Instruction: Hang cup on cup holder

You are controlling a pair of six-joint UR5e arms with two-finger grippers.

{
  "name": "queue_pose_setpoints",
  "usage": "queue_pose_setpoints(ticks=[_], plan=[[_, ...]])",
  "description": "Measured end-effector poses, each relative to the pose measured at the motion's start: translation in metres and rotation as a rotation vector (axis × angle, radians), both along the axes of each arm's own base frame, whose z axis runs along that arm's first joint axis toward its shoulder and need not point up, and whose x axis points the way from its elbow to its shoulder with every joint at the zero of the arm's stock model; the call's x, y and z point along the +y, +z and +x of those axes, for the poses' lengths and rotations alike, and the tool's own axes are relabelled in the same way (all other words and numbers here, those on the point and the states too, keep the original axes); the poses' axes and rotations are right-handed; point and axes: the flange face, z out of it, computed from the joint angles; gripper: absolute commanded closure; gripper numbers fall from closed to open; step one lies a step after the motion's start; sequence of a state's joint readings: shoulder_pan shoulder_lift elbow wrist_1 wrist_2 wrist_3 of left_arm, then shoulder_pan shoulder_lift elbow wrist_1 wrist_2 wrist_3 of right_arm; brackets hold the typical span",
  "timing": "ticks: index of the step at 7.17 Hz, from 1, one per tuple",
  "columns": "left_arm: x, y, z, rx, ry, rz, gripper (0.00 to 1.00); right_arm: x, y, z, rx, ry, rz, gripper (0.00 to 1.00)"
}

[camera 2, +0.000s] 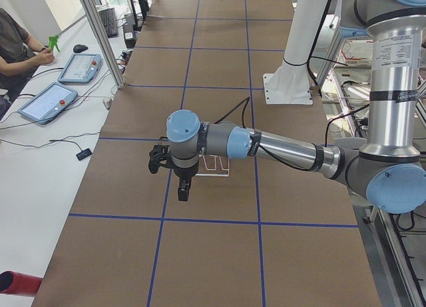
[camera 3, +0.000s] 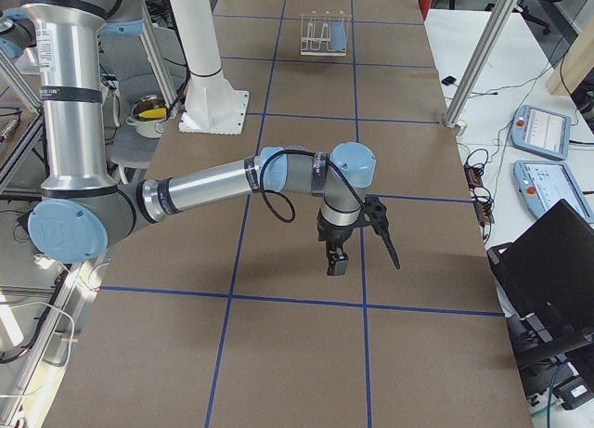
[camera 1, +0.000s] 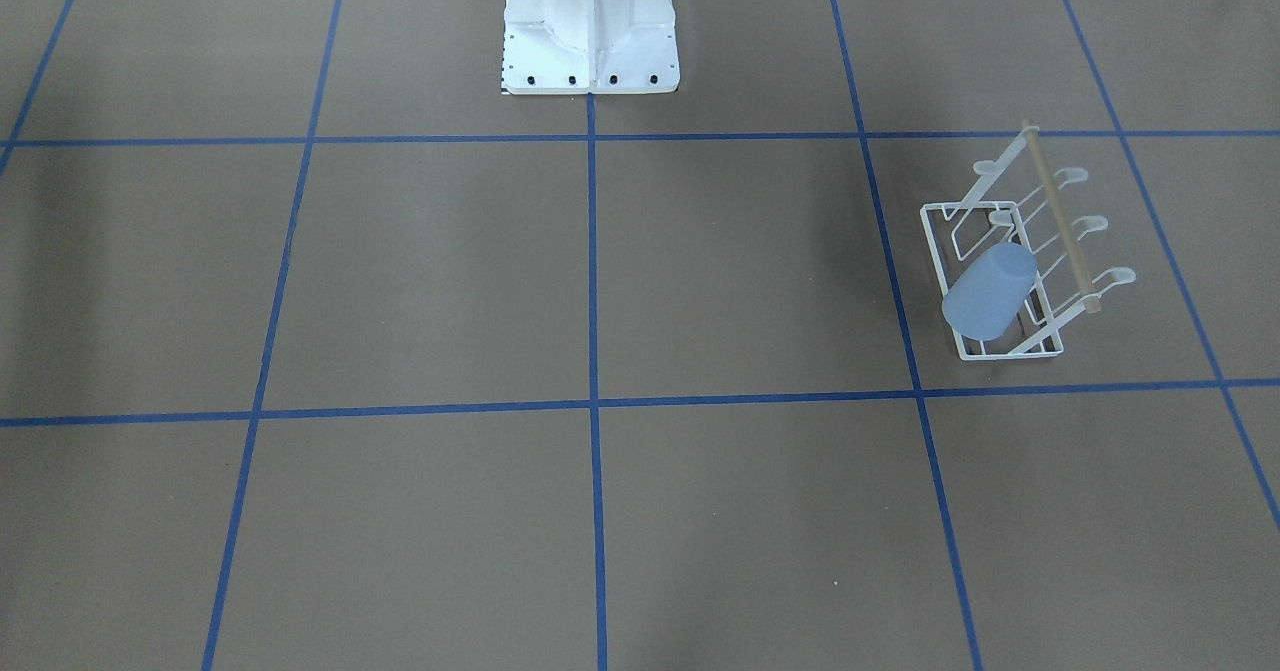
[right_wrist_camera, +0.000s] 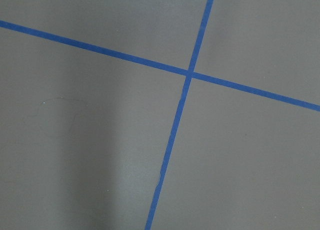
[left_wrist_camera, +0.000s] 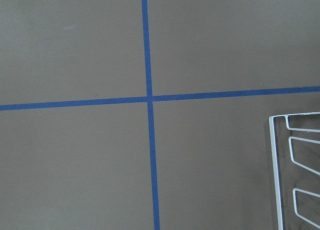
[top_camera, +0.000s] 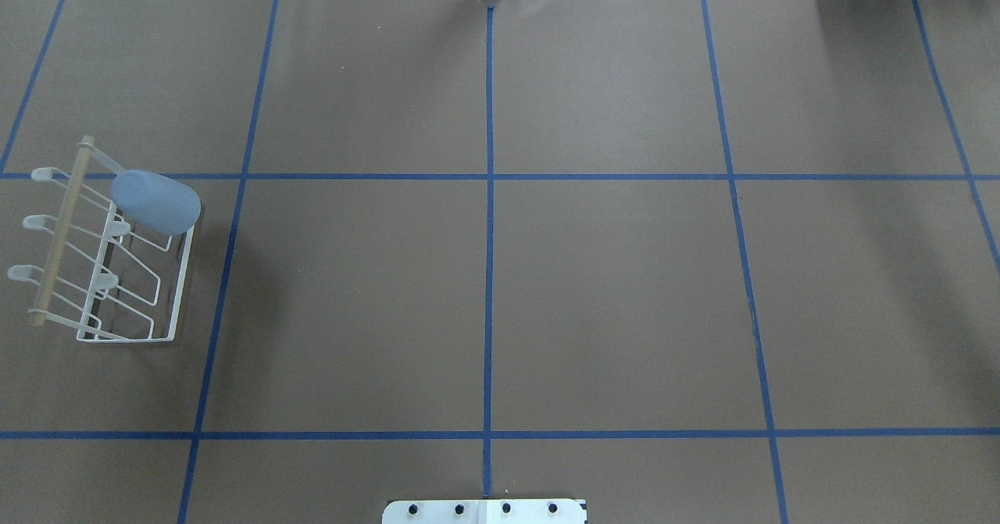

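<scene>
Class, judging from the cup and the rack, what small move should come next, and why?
Probably just draw the left gripper up and away: the cup already sits tilted over a prong of the cup holder, and nothing grips it.

The cup holder (top_camera: 61,233), a white wire rack with a rectangular base frame, a tan wooden rod along its top and slanted prongs ending in rounded paddle tips, stands on the table (top_camera: 609,305). It sits just beside the left pincer (camera 2: 184,192), half hidden behind that arm from the table's left end, and well apart from the right pincer (camera 3: 334,264). The cup (top_camera: 156,202), a plain pale blue-grey tumbler with no handle, hangs tilted on a prong at one end of the rack, closed bottom up toward the rod and open mouth down toward the base frame.
</scene>
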State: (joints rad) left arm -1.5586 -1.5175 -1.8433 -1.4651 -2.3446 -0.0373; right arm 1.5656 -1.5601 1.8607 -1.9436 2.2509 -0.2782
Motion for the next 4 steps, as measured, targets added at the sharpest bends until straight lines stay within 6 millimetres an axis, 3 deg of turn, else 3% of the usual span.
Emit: queue_pose_setpoints(ticks=[4], plan=[[0.0029, 0.002, 0.0004, 0.002, 0.002, -0.003, 0.02, 0.0, 0.0014, -0.0009, -0.002, 0.046, -0.039, 0.0]])
